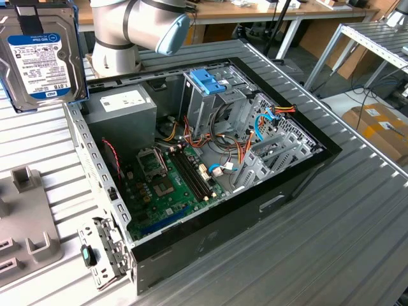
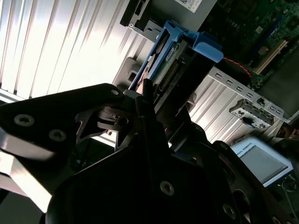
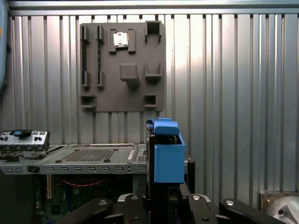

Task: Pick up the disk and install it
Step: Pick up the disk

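Your end effector (image 2: 148, 95) is clamped on the disk (image 1: 41, 54), which stands edge-on between its jaws, lifted off the tabletop (image 1: 344, 242), with the open computer case (image 1: 210, 159) near it. Treat the disk as stiff, fairly heavy, slick-faced and shock-sensitive; hold it across the flat metal faces, not the plastic rails

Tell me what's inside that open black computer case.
A green circuit board, a grey power supply box, a metal drive cage with a blue latch, and coloured cables. The cage and cables cover whatever lies beneath them. The disk is outside, held by the end effector.
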Available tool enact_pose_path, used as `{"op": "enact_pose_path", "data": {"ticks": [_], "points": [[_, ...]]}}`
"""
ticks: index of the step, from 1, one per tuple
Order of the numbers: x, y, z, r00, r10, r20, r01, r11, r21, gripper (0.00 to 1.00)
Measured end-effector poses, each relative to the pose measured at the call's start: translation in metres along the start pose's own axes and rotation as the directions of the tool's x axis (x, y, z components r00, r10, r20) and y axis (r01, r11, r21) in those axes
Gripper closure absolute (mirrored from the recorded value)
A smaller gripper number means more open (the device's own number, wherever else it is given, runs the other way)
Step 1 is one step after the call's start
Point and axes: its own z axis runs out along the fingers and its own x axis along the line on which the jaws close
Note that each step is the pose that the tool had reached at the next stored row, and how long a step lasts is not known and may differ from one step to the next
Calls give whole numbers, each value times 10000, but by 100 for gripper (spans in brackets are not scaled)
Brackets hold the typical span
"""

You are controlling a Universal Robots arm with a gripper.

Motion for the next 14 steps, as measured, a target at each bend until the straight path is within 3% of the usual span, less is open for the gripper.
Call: {"op": "enact_pose_path", "data": {"ticks": [14], "points": [[-2,-100,2,10000,0,0,0,10000,0,65]]}}
